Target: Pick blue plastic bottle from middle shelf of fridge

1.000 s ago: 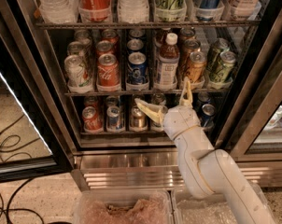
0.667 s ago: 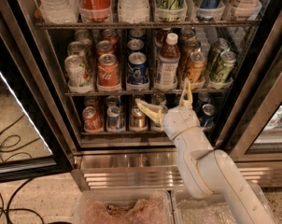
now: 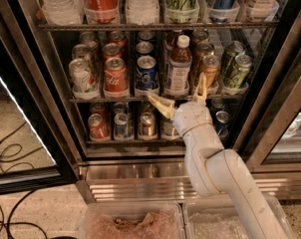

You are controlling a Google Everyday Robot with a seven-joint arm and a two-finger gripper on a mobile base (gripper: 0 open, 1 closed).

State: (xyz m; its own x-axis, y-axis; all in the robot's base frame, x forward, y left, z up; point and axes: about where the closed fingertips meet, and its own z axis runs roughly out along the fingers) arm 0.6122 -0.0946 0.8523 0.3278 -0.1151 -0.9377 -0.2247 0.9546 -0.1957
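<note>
- The gripper [image 3: 181, 97], on a smooth white arm, sits at centre frame against the middle shelf's [image 3: 105, 99] thin wire rail. Its tan fingers [image 3: 160, 105] are spread wide, pinching nothing.
- The blue plastic bottle [image 3: 179, 66] stands upright just above it: white ribbed cap, dark drink, pale label, in a clear tray.
- The fridge [image 3: 140, 176] has a ribbed steel base.

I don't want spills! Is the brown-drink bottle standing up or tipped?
Upright: the blue plastic bottle has its cap on top. The open gripper is at its base.
</note>
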